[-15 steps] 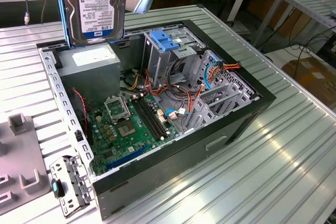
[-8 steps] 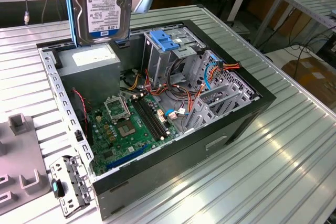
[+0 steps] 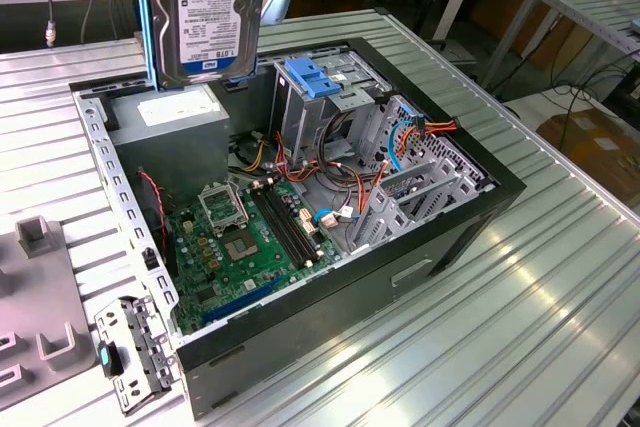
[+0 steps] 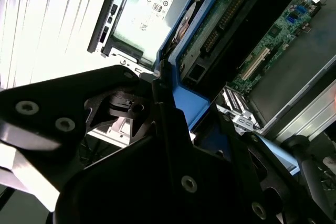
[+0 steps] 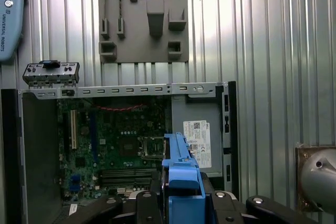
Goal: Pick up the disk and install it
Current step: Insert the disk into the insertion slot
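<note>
Your gripper (image 5: 181, 201) clamps the one disk (image 3: 205, 17) upright, its lower edge hanging clear above the open computer case (image 3: 500, 187); one blue bracket (image 3: 315, 77) sits inside.

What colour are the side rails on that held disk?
Blue rails on the disk; first wrist view shows best.

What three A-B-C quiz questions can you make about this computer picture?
1. Where is the disk? A) held above the computer case B) lying on the table C) slotted inside the case
2. What colour are its side rails? A) red B) blue C) yellow
3. How is the case? A) open B) closed C) upside down
Answers: 1A, the gripper holds it above the case; 2B, blue plastic shows in both wrist views; 3A, the green circuit board shows inside.
</note>
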